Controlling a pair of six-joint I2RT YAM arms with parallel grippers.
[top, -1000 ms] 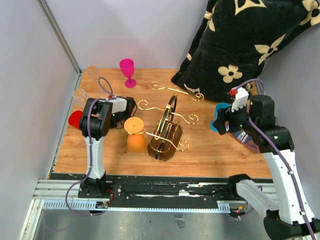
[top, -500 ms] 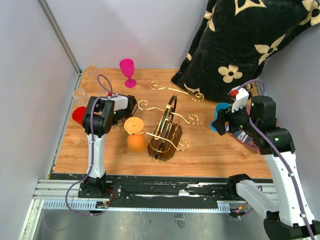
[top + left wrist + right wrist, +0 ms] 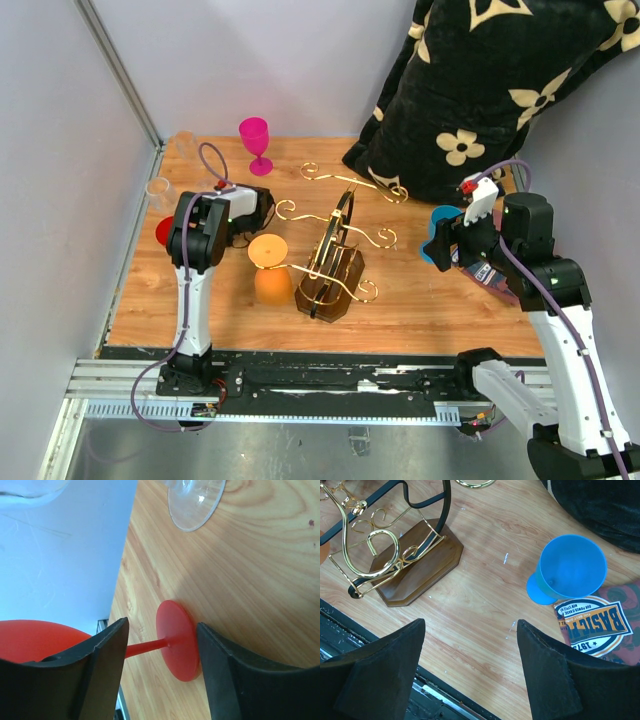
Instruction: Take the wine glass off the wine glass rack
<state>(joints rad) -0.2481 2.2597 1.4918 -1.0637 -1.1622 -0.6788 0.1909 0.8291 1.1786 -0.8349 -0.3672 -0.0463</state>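
From above: wine glass rack [image 3: 335,258] at centre frame on the tabletop [image 3: 420,300], orange wine glass [image 3: 273,288] hung foot-up at its left side; red wine glass [image 3: 164,230] at far left, well apart from the rack. From the left wrist: left pincer [image 3: 161,626] open, straddling the red stem and foot. From the right wrist: right pincer [image 3: 470,622] spread wide, gripping nothing, blue goblet [image 3: 570,570] at upper right.

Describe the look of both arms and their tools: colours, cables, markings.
Left arm and right arm: white links, black joints, a purple cable along each. Left tool and right tool: two broad matte-black fingers each. No markings readable.
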